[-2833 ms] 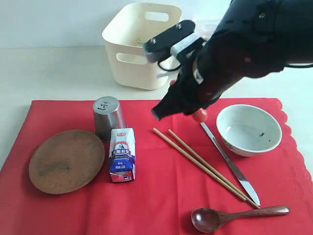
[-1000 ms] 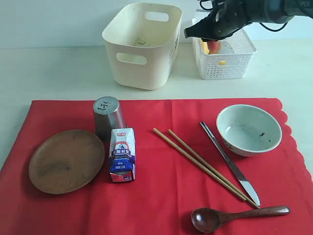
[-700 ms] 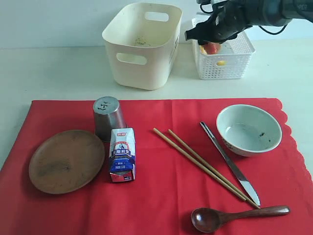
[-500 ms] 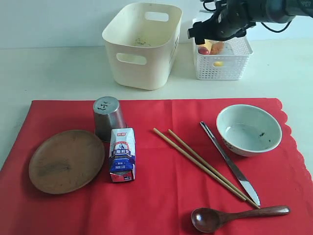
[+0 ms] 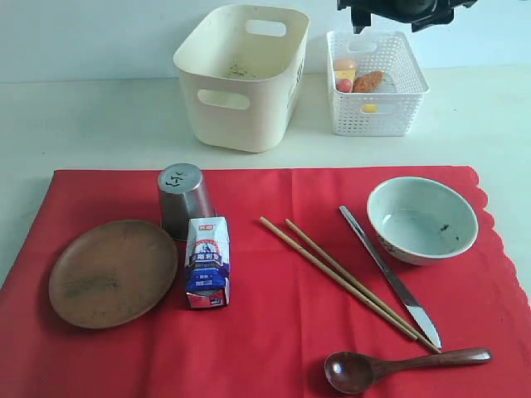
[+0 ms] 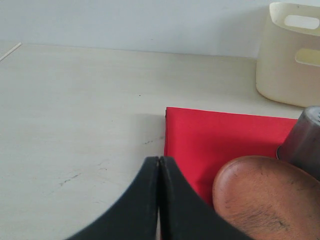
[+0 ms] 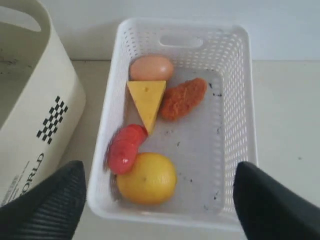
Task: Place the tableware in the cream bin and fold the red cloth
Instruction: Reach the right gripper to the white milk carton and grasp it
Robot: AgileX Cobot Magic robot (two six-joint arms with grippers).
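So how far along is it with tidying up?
Only the food is in the basket so far. The cream bin holds no tableware; plate, cup, bowl, chopsticks, knife and spoon lie on the flat red cloth. Nothing in hand: right gripper open over the white basket, left gripper shut, empty.

Pale cream table (image 5: 99, 124) with faint grain and a few dark scuffs, spreading from 9 to 3 o'clock, plain pale grey-white wall (image 5: 83, 37) meeting its far edge at 12 o'clock, soft even light, faint shadows

The plate (image 5: 112, 272), cup (image 5: 184, 201), carton (image 5: 207, 262), chopsticks (image 5: 348, 280), knife (image 5: 390, 278), bowl (image 5: 421, 220) and spoon (image 5: 398, 365) lie on the cloth (image 5: 274, 332). Behind it: bin (image 5: 241, 79) left, basket (image 5: 377, 120) right.
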